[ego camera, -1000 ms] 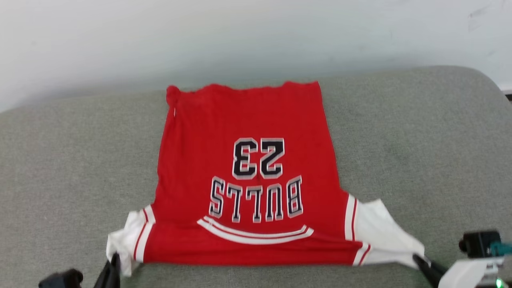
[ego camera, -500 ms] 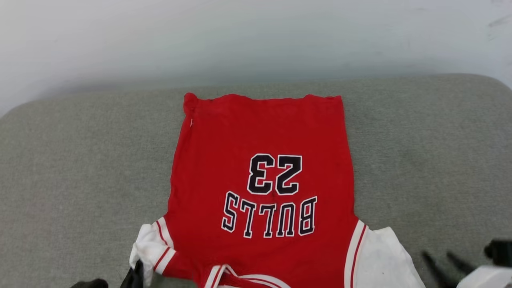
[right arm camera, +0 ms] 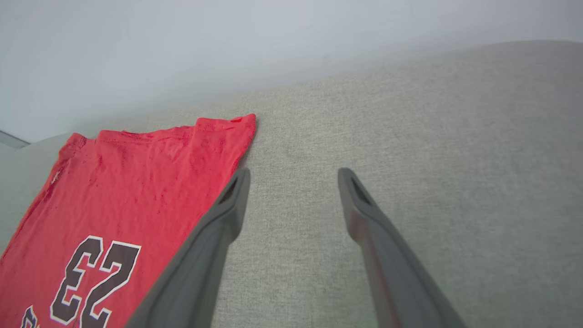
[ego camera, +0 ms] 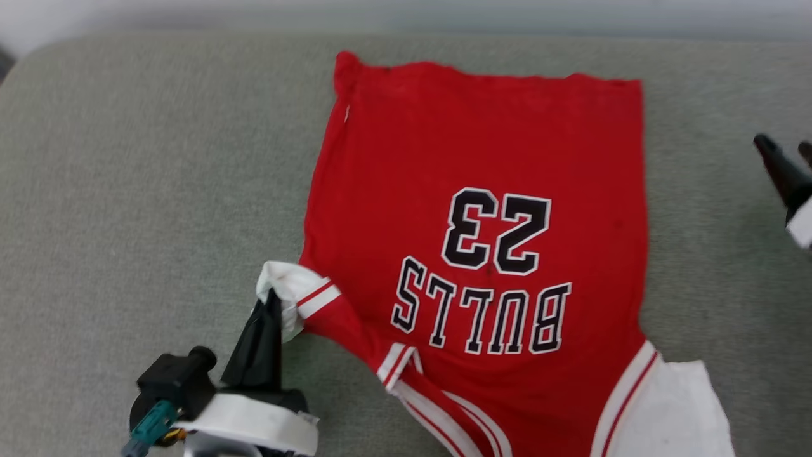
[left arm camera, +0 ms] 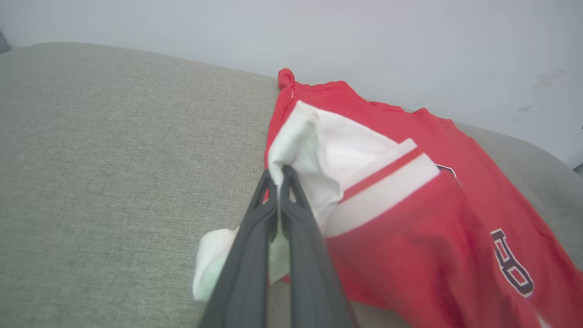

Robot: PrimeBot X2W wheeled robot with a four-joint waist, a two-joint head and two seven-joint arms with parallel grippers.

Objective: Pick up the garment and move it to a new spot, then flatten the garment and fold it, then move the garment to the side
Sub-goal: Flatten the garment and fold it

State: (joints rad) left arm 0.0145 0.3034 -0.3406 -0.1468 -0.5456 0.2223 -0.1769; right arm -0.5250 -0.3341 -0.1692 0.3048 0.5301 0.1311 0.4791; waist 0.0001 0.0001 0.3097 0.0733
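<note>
1. A grey woven cushion (ego camera: 127, 190) with rounded corners sits against a pale wall (left arm camera: 364, 36).
2. The garment (ego camera: 482, 190) lies on it, lettering up.
3. The left gripper (left arm camera: 278, 175) pinches its white sleeve (left arm camera: 337, 150). The right gripper (right arm camera: 294, 177) is spread over bare cushion.

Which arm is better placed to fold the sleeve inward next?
Left. The left gripper is shut on the garment at its white sleeve; the right gripper stands open over the cushion, holding nothing.
</note>
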